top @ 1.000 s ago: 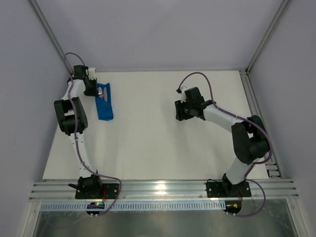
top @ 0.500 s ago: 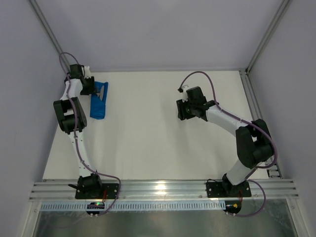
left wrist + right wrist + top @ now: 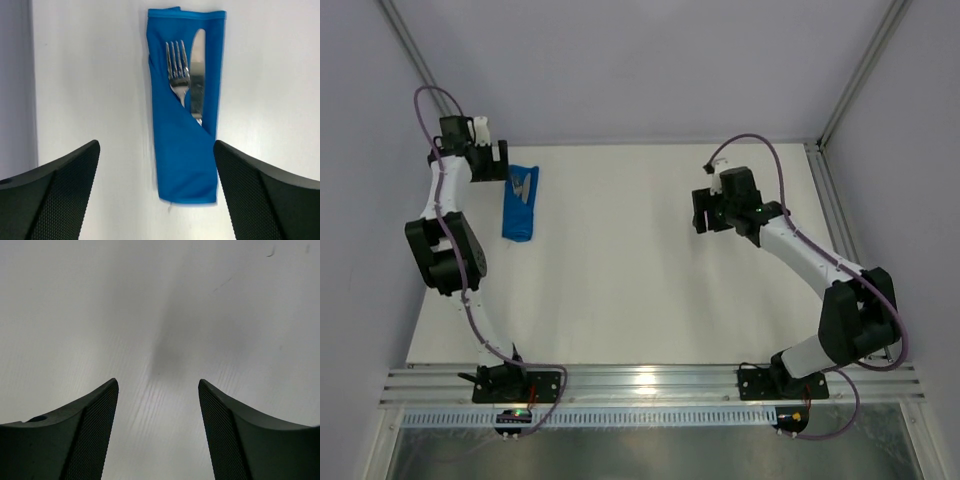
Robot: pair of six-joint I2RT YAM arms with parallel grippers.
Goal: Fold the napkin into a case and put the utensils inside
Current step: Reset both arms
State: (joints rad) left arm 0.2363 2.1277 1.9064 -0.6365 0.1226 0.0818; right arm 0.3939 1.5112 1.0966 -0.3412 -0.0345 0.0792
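Left arm has pulled up and back toward the far-left corner since a second ago, letting go of the cloth on the way. The right arm has drifted further right and away too. The case got nudged a bit closer to the left edge.

Now the white table (image 3: 640,290) has just one thing lying on it. The left gripper (image 3: 156,147) hangs above the case with its jaws spread wide, gripping nothing. The right gripper (image 3: 157,385) is well apart from all that, over bare tabletop, jaws parted with nothing between them.

The blue case (image 3: 520,205) lies flat at the far-left of the table, a narrow folded pouch. The fork (image 3: 178,70) and knife (image 3: 198,65) sit side by side in its diagonal pocket. Their heads poke out at the far end and the handles are hidden under the fold.
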